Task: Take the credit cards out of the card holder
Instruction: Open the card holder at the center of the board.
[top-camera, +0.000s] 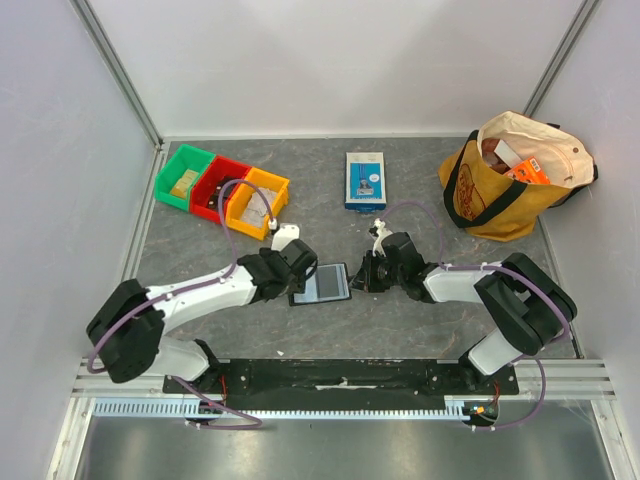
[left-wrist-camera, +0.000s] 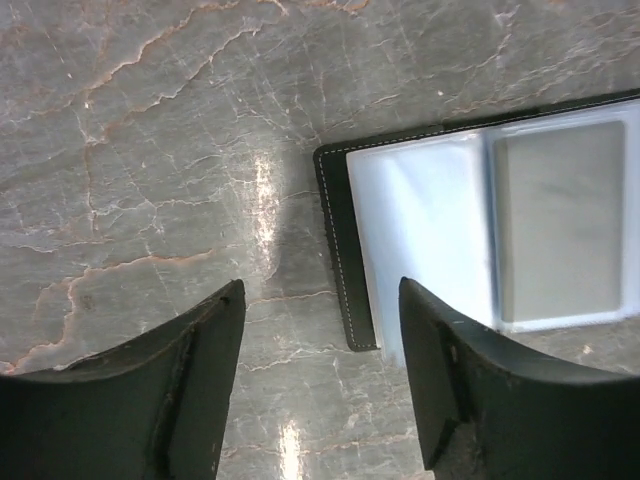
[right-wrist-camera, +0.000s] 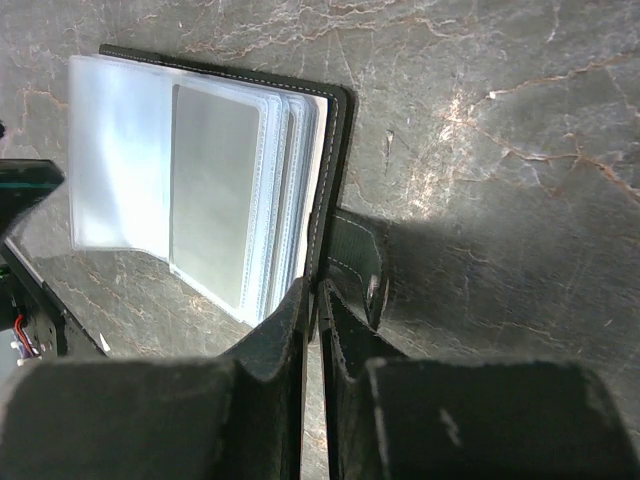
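Top view: the card holder (top-camera: 322, 284) lies open and flat on the table (top-camera: 420, 320), midway between your two arms, with its long axis running left to right from one claw to the other. Your left gripper (top-camera: 300, 272) is at its left end and your right gripper (top-camera: 358, 277) at its right end, equally near. Left wrist view: the left gripper (left-wrist-camera: 320, 290) stands wide open and holds nothing. The holder's stitched corner lies ahead and to the right, with one finger (left-wrist-camera: 460, 380) over its near edge. A grey card (left-wrist-camera: 560, 220) shows in the further sleeve; glare hides what the nearer one contains. Right wrist view: the right gripper (right-wrist-camera: 312, 298) is closed narrow on the black cover edge, beside the snap strap (right-wrist-camera: 365, 270). The clear sleeves (right-wrist-camera: 110, 150) fan away to the left, with the card (right-wrist-camera: 215, 190) inside them. Judgement: the right claw anchors the holder, so extraction falls to the free left claw. Which side the sleeves open on cannot be determined.
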